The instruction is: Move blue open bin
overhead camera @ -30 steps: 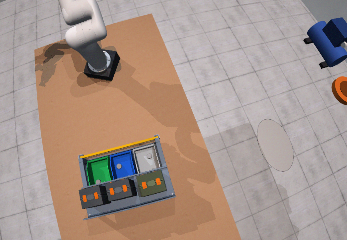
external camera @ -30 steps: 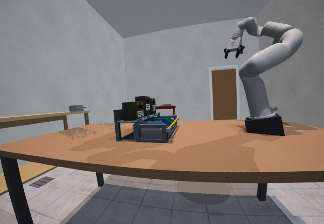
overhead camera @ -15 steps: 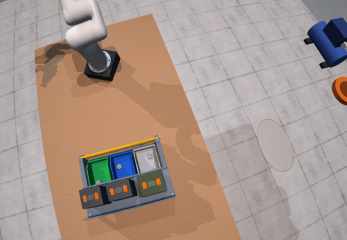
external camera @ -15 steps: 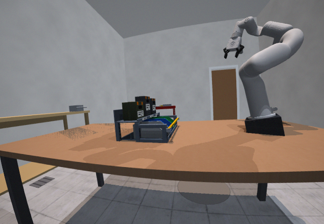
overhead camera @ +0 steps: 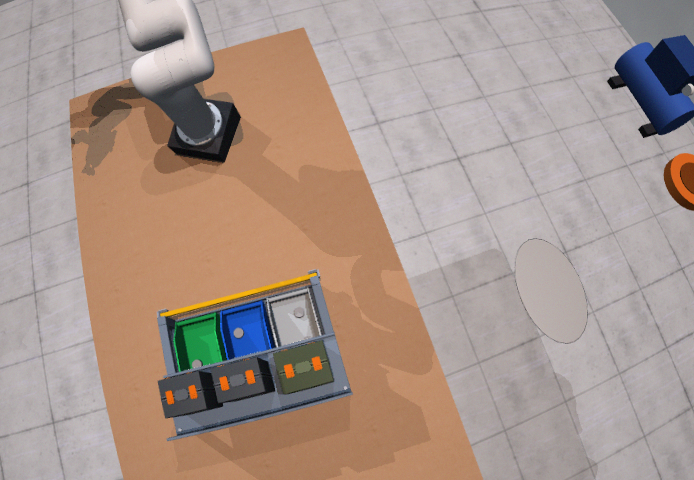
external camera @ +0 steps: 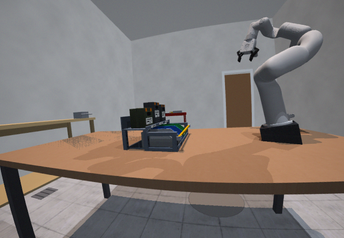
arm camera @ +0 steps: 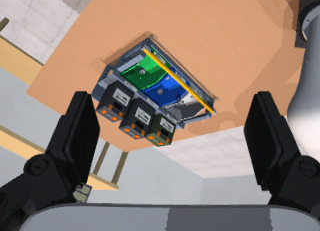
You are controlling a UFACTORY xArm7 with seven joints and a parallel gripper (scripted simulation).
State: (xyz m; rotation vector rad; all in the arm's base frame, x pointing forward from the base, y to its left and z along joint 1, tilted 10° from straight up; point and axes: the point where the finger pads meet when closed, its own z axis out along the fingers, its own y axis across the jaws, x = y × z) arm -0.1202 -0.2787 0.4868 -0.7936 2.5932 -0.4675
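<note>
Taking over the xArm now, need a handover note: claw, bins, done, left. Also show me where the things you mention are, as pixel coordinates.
Claw [external camera: 245, 59] [arm camera: 171, 110]: open, holding nothing, high above the table.
Blue bin [overhead camera: 246, 340] [arm camera: 167, 93]: on the shelf, between green bin [overhead camera: 199, 343] [arm camera: 139, 79] and pale grey bin [overhead camera: 286, 328], one round part [overhead camera: 238, 332] [arm camera: 160, 91] visible inside.
Done: bin not yet taken off.
Left: grip blue bin only, lift out, set flat on the table top [overhead camera: 246, 226] [external camera: 220, 156] [arm camera: 210, 46] with its part inside, release.

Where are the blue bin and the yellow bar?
Blue bin [overhead camera: 250, 330] [arm camera: 167, 93]: top and wrist views, on its inside floor.
Yellow bar [overhead camera: 240, 294] [external camera: 185, 131] [arm camera: 180, 81]: top, exterior and wrist views, along its length.
</note>
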